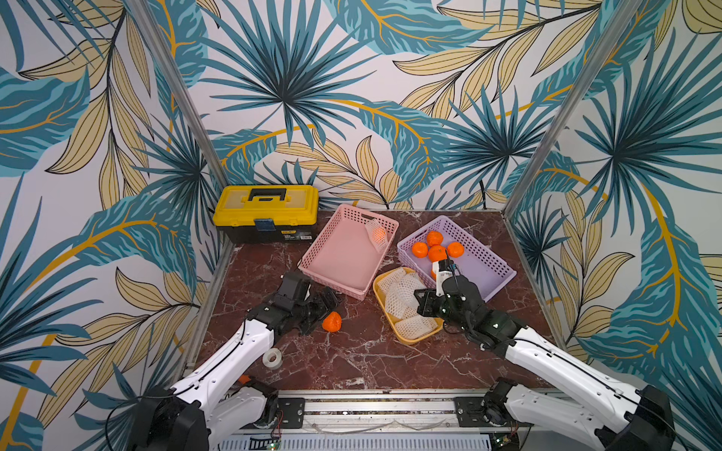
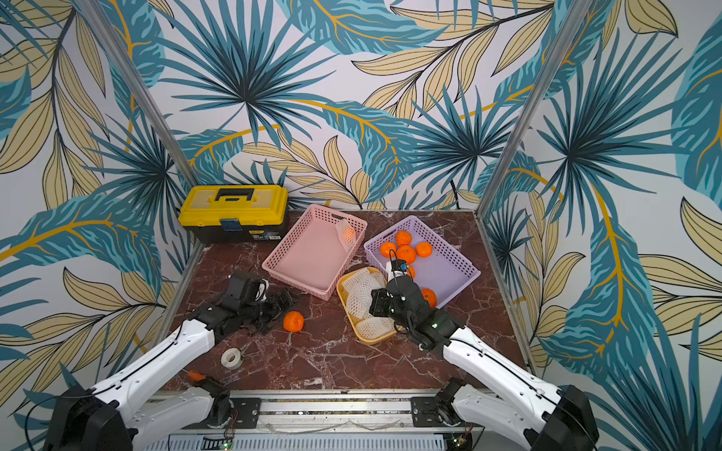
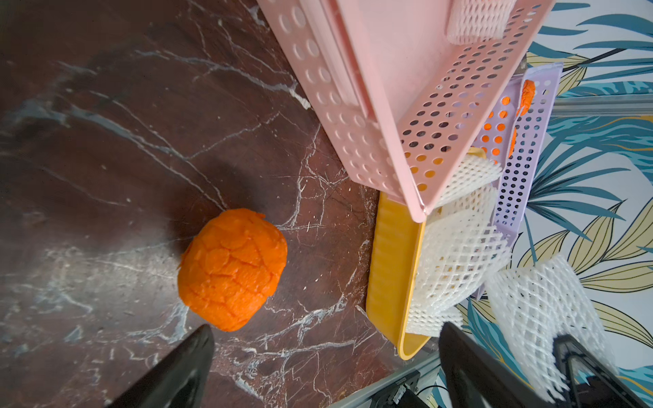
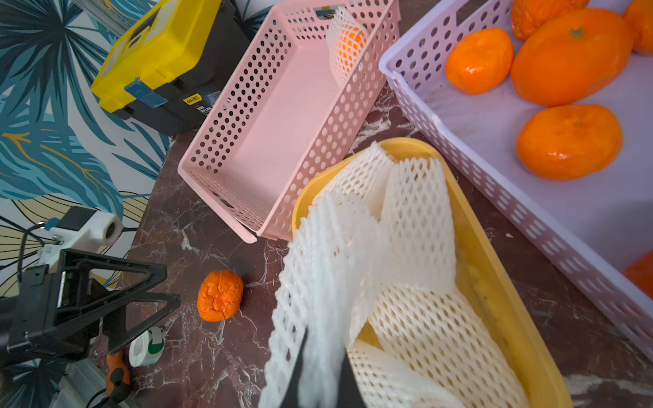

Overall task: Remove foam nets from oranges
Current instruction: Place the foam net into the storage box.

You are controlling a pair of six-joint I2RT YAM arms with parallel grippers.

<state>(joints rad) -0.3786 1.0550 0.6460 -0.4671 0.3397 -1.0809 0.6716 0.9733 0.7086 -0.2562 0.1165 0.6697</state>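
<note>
Right jaws clamped on a foam net [image 4: 318, 282] over the yellow tray [image 4: 473, 247]; left jaws apart by a bare orange [image 3: 231, 270]. One netted orange [image 4: 348, 46] sits in pink basket [image 4: 226, 134]. Net likely soft, light: pinch loose end.

The dark red marble table [image 1: 363, 363] carries a yellow toolbox [image 1: 265, 207] at eleven o'clock, a pink basket [image 1: 344, 257] at twelve and a purple basket [image 1: 484, 269] at two. A yellow tray [image 4: 471, 243] lies just off centre toward three, a bare orange [image 1: 332, 322] at nine, and a tape roll [image 1: 272, 358] at eight.
</note>
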